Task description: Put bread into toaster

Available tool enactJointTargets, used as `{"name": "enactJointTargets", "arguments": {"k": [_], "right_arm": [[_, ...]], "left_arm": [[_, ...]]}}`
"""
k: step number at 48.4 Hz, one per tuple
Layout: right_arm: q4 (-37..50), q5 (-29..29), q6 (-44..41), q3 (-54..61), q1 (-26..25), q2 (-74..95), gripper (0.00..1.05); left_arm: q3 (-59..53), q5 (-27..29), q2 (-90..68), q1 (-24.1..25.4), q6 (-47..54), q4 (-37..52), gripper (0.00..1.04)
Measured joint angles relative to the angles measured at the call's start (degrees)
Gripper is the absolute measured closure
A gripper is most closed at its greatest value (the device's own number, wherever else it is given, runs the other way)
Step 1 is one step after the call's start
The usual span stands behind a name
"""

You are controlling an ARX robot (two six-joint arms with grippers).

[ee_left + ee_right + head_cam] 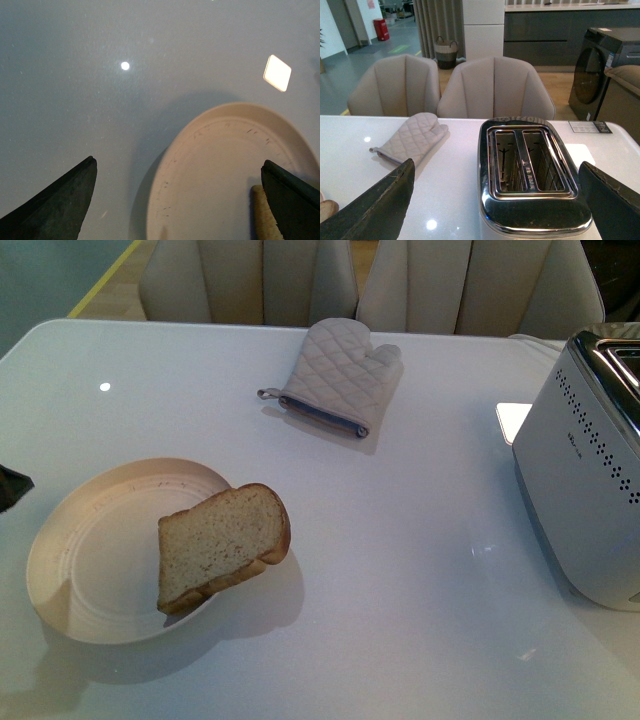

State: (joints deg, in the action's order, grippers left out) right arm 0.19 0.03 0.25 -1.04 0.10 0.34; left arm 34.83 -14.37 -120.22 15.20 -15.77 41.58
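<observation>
The bread [222,545] is a tan slice with a brown crust. It leans on the right rim of a cream plate [90,560] at the front left. The silver-white toaster [585,470] stands at the table's right edge. My left gripper [178,161] is open and empty above the plate [220,165], with a corner of the bread [265,220] beside one finger. In the front view only a dark bit of it [12,485] shows at the left edge. My right gripper [496,164] is open and empty held level, higher than and in front of the toaster [535,210], whose two slots are empty.
A quilted grey oven mitt [340,375] lies at the back middle of the white table [420,570]; it also shows in the right wrist view [412,137]. Beige chairs [260,280] stand behind the table's far edge.
</observation>
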Motion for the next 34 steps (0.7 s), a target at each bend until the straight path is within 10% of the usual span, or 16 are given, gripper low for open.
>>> {"name": "enactJointTargets", "arguments": {"k": [15,34], "right_arm": [[0.0,0.0,0.0,0.0,0.0,0.0,0.09],[0.0,0.0,0.0,0.0,0.0,0.0,0.09]], "left_arm": [[4.6,3.1,-11.1,-4.2,4.2,0.7,0.09],[5.0,5.5,-15.4,-9.9,5.2,1.7,0.85]]}}
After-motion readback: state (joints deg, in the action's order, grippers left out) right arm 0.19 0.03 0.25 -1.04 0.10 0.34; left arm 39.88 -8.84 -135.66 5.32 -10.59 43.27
